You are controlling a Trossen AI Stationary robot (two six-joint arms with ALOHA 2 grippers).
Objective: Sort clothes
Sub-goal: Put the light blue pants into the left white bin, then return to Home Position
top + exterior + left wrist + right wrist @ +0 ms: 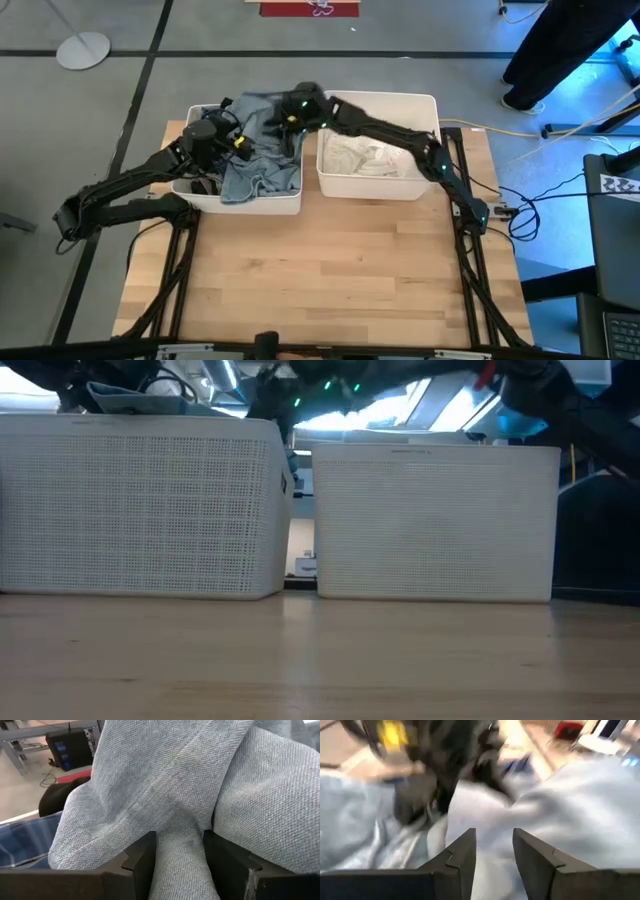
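Observation:
A light blue denim garment [258, 165] lies spread over the left white bin [250, 205], and both grippers are at it. My left gripper [238, 142] reaches in from the bin's left side and is shut on the denim [150, 785]. My right gripper [290, 118] reaches across from the right bin and is part open at the same denim [560, 815]. In the left wrist view a blue plaid piece [20, 845] and a black piece [57, 797] show beneath the denim. The right white bin [430, 190] holds white and beige clothes [365, 158]. My left gripper pinches a bunched fold of the denim [181, 855] between its two fingers [142, 862]. The cloth rises in thick folds past the fingertips. My right gripper has light blue denim [494, 847] between its two fingers [465, 852]; blur hides which part or how many layers.
The two bins stand side by side at the table's far edge, with a narrow gap [300, 560] between them. Bare wooden tabletop [320, 280] fills the near half. A person [560, 50] stands beyond the table's far right corner.

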